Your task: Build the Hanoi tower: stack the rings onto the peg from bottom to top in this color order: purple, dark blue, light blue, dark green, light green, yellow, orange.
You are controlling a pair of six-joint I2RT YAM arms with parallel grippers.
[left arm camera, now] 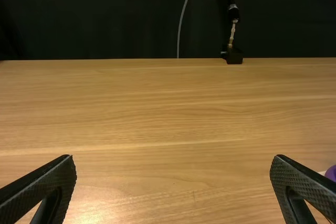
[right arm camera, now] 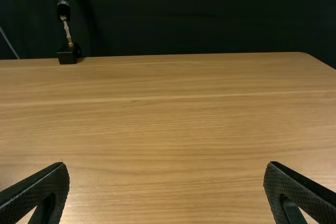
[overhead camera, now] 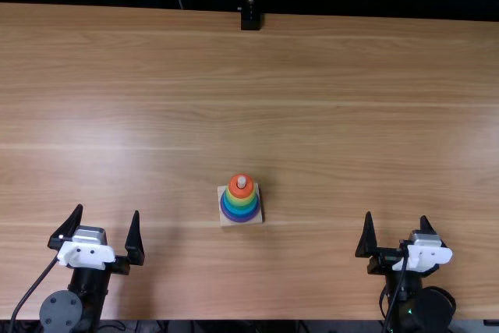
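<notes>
Your tower is judged complete: on its square base [overhead camera: 224, 221], the purple ring [overhead camera: 240, 220] lies lowest as the broad footing, and bands of blue, green and yellow narrow upward to the orange ring [overhead camera: 234, 191]. You can't part every shade from above, but the order seems right. The tip of the peg [overhead camera: 241, 182] pokes through the orange ring, so it likely keeps the stack centred. The base sits flat on the worktop [overhead camera: 351, 115], between the arms and nearer the left one, where either could probably reach it.

Your left gripper [overhead camera: 107, 210] and right gripper [overhead camera: 396, 216] both hang with fingers spread, empty and well apart from the stack. That suits a finished job: leave them clear, since a stray nudge could shift the base.
</notes>
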